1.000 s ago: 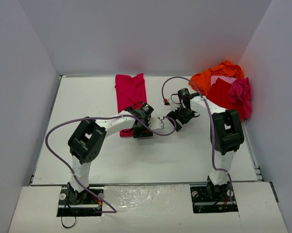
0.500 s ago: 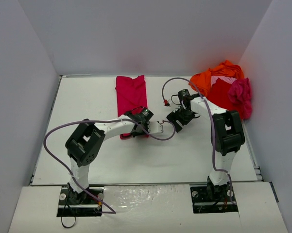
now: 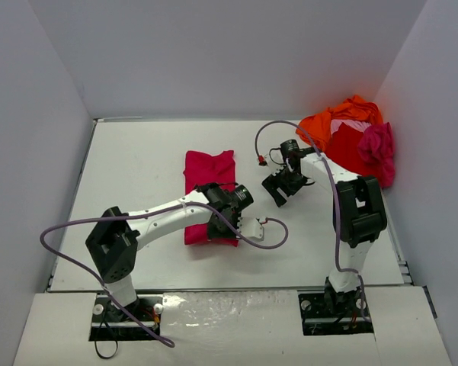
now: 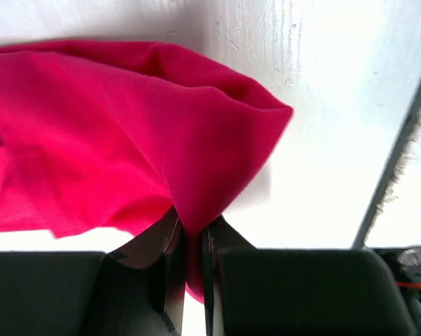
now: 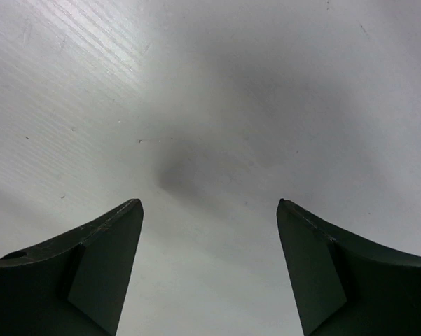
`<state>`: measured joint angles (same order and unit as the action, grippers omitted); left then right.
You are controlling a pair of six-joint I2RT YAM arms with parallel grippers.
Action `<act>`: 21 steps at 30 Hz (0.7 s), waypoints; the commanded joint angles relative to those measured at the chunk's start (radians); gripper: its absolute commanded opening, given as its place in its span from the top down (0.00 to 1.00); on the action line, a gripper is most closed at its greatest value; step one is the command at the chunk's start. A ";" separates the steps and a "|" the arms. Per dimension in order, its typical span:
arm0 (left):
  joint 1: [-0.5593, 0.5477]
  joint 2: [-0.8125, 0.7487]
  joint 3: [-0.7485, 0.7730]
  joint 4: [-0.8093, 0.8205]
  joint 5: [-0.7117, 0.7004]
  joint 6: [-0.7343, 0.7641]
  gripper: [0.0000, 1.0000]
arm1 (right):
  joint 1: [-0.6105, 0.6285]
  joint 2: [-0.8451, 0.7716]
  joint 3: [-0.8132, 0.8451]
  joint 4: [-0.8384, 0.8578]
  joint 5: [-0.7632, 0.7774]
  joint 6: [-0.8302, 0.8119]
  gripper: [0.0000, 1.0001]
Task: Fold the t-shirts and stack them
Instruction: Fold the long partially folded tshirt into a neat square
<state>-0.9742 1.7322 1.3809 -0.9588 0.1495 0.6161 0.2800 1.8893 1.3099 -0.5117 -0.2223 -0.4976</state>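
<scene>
Crimson t-shirt: left claw is pinched shut on a bunched fold at its edge, and the cloth spreads out from the jaws in soft creases. Judged light, limp and not slippery. A single pinch gathers it, so it will likely drag and wrinkle rather than keep its shape. Better hold: a corner or hem, both layers together. It lies folded narrow at the middle of the counter, long axis 12 to 6. Right claw is spread wide, empty, over bare surface. Other t-shirts are heaped unfolded at 2 o'clock.
</scene>
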 commanded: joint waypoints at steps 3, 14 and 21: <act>0.009 -0.071 0.146 -0.230 0.028 0.018 1.00 | -0.008 -0.091 -0.019 -0.008 0.027 0.013 0.25; 0.015 -0.014 0.455 -0.460 -0.023 0.092 1.00 | -0.008 -0.091 -0.012 -0.010 0.034 0.013 0.25; 0.056 0.009 0.449 -0.405 -0.107 0.154 1.00 | -0.007 -0.098 -0.015 -0.010 0.028 0.012 0.25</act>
<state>-0.9576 1.7407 1.8061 -1.3054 0.1032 0.7058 0.2756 1.8635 1.2896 -0.5104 -0.1986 -0.4938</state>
